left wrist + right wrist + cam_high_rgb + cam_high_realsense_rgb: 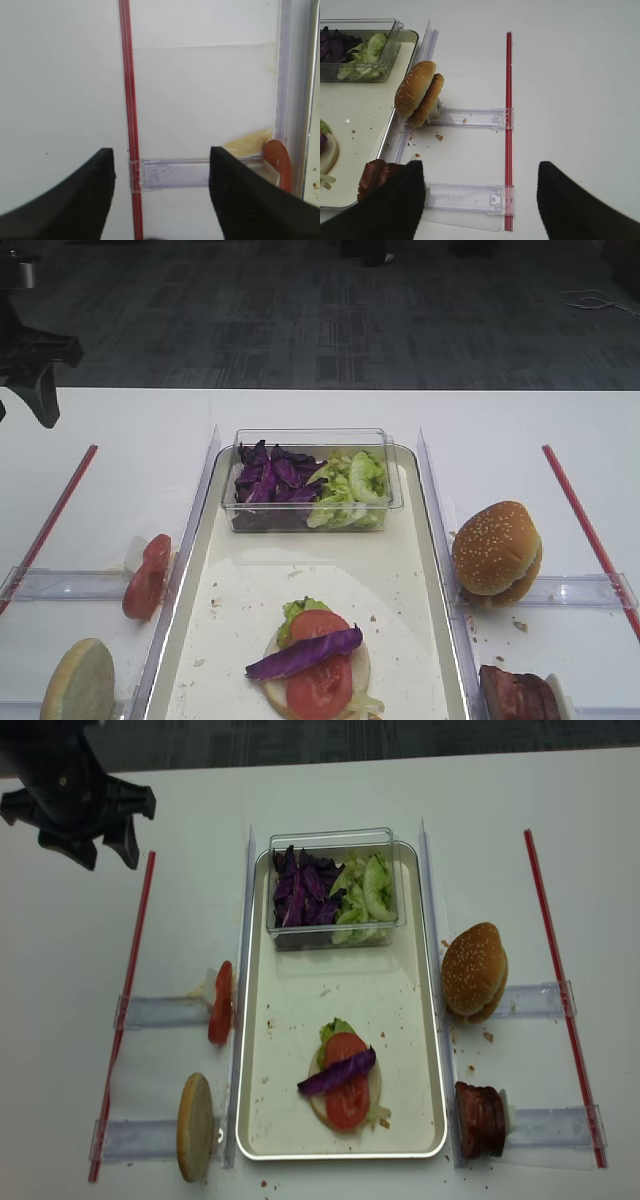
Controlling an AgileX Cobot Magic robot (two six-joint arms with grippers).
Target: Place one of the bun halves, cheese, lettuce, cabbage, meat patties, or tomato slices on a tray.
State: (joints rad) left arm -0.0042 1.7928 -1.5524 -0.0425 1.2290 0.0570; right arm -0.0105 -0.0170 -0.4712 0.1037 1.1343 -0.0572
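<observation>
The long cream-white tray (420, 1120) lies on the white counter (180, 900). At its far end stands a clear plastic tub (335, 840) with a heap of shredded purple leaves (300, 898) on the left and green lettuce pieces (365, 895) on the right. Near the front of the tray sits a pale flat bun half (358, 672) carrying a lettuce leaf (296, 610), a tomato slice (322, 680) and, across the top, the curled purple cabbage strip (303, 654).

Clear plastic rails (160, 1012) and red strips (556, 970) flank the tray. On the left, a tomato slice (221, 1004) stands on edge against a rail and a flat-cut bun half (194, 1127) leans nearer the front. On the right, sesame-seeded bun halves (474, 972) lean together, with meat patties (481, 1118) nearer the front.

The left fingers (80, 200) stand wide apart, holding nothing, above a red strip. The right fingers (575, 200) are likewise spread and empty, over the counter beside the patties.
</observation>
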